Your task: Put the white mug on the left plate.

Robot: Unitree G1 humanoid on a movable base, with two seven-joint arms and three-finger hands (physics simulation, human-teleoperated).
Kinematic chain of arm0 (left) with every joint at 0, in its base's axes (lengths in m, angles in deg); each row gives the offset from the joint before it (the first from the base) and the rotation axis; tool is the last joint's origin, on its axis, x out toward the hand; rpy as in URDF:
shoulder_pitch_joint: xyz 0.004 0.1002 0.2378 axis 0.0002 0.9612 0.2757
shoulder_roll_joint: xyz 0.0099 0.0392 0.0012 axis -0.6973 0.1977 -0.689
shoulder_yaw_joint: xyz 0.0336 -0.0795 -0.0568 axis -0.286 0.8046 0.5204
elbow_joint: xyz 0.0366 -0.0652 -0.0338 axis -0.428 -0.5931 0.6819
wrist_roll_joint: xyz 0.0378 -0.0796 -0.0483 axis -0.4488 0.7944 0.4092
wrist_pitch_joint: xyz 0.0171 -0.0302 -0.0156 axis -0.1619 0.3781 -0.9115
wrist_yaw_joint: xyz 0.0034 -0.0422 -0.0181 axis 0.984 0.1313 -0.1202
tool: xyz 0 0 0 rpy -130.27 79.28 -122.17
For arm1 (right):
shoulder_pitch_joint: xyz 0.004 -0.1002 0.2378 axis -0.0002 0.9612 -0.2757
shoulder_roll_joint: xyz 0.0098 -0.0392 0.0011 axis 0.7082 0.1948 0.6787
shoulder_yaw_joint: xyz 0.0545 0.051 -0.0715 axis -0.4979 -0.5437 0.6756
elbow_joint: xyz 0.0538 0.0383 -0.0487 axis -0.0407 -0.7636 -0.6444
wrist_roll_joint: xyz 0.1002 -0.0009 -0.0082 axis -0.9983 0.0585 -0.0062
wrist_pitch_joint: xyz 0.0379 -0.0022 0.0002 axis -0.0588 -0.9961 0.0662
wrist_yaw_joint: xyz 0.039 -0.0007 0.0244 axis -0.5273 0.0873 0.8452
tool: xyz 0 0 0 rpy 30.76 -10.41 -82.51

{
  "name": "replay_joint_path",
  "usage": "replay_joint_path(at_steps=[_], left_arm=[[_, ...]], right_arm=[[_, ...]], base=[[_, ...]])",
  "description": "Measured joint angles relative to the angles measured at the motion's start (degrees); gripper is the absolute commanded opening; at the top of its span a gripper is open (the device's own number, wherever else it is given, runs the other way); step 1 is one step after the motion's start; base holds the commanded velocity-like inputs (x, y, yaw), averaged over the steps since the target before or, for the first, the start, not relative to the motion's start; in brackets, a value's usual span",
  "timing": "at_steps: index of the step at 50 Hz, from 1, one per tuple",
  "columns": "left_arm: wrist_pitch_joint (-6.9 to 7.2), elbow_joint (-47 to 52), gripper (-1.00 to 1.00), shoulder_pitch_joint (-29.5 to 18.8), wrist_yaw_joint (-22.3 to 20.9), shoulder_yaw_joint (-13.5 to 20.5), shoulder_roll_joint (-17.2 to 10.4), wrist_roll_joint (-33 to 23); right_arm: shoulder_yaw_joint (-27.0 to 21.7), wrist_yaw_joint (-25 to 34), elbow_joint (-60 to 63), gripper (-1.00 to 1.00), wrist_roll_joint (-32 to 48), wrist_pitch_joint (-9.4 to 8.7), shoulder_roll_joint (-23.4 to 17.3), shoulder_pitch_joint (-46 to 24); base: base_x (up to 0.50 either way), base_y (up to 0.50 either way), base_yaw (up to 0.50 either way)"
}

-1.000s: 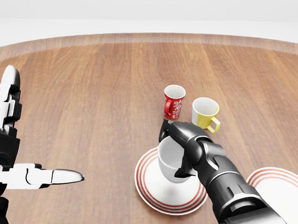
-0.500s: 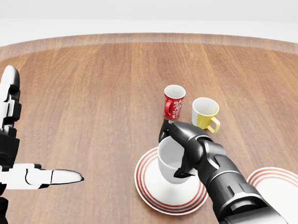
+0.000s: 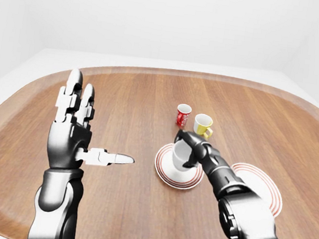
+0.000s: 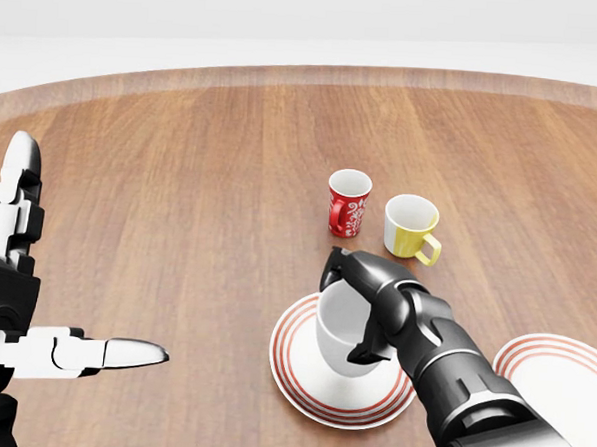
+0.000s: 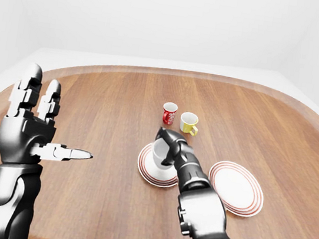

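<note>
The wooden surface (image 3: 134,211) is wide and rounded, with a paler rim running along its edges. Near its middle lie two white plates with red rings: the left plate (image 4: 295,384) and, well apart toward the surface's right edge, the right plate (image 5: 243,197).

The right hand (image 4: 359,312) reaches in from the bottom right of the head view, its dark fingers (image 4: 364,347) closed round the white mug (image 4: 338,321), which sits over the middle of the left plate; I can't tell whether its base touches the plate.

The left hand (image 3: 71,134) is raised over the surface's left half, palm upright, fingers spread and straight, the thumb pointing toward the plates, gripping nothing.

Toward the far edge from the left plate stand a red mug (image 4: 348,203) with a white pattern and, just beside it on the right, a yellow mug (image 4: 410,227), both upright.
</note>
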Motion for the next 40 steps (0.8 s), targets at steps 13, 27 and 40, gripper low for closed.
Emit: replay_joint_path(at_steps=[13,27,40], left_arm=[[0.0,0.0,1.0,0.1,0.0,-0.1,0.0,0.0],[0.0,0.1,1.0,0.1,0.0,0.0,0.0,0.0],[0.0,0.0,1.0,-0.1,0.0,0.2,0.0,0.1]], right_arm=[[0.0,-0.7,-0.2,-1.0,-0.2,-0.08,0.0,0.8],[-0.1,-1.2,-0.3,-1.0,-0.1,-0.16,0.0,1.4],[-0.1,-1.5,-0.3,-1.0,-0.1,-0.3,-0.1,1.4]], base=[[0.0,0.0,0.0],[0.0,0.0,0.0],[0.0,0.0,0.0]])
